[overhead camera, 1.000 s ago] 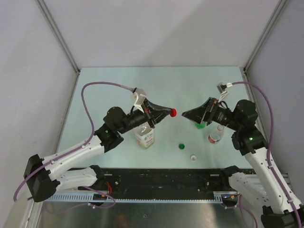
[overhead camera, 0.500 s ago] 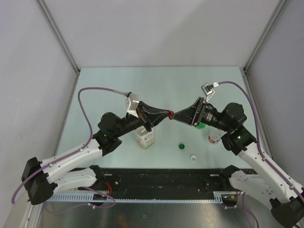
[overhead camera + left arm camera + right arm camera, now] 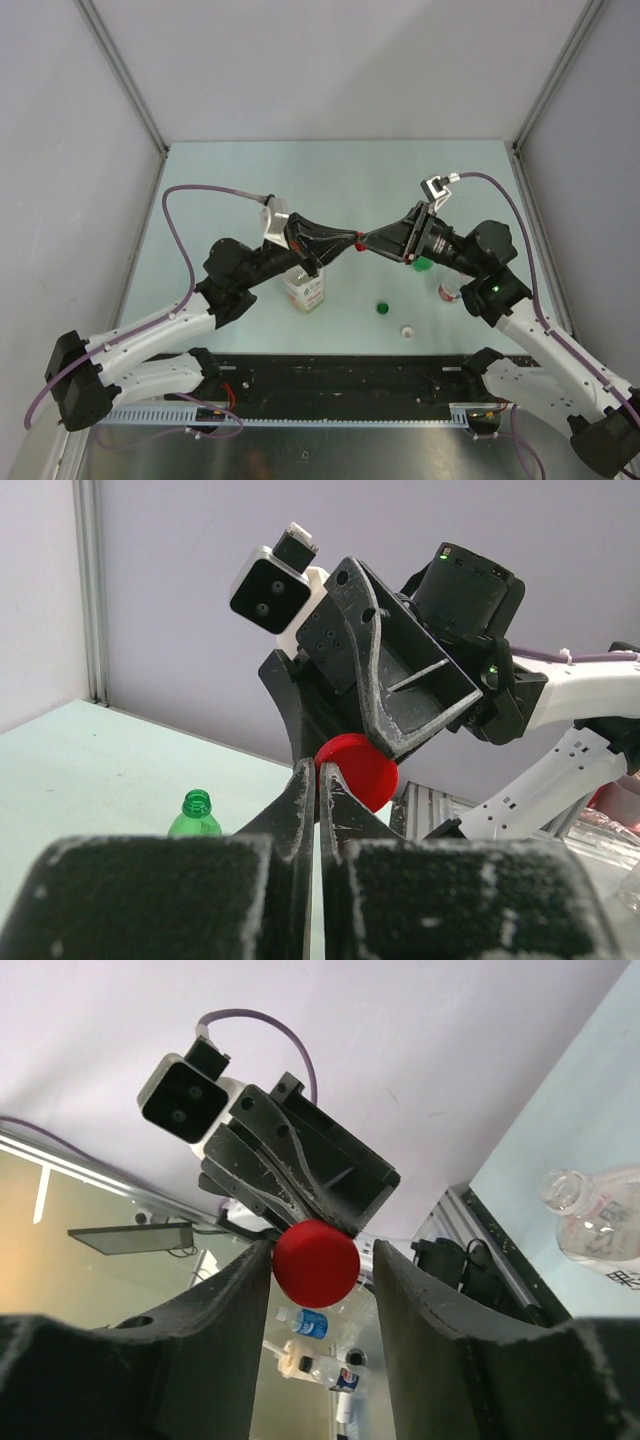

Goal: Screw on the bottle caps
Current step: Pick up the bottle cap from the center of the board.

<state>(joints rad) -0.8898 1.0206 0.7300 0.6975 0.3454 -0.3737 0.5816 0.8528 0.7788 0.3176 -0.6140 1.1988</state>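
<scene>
pale green table (image 3: 250,180) below, grey walls round. mid-air over its middle, the left gripper (image 3: 318,780) is pinched tight on the rim of the red cap (image 3: 358,770). the right gripper (image 3: 320,1252) faces it from three o'clock, jaws half wide either side of the cap, not clamped that i can see. looks like a handover: next, right must grip squarely before left lets go. green cap (image 3: 382,308) and white cap (image 3: 407,330) lie on the table at five o'clock.

No text legible. Print on the wide bottle label (image 3: 305,291) and the small bottle label (image 3: 451,292) is too blurred to read.
</scene>
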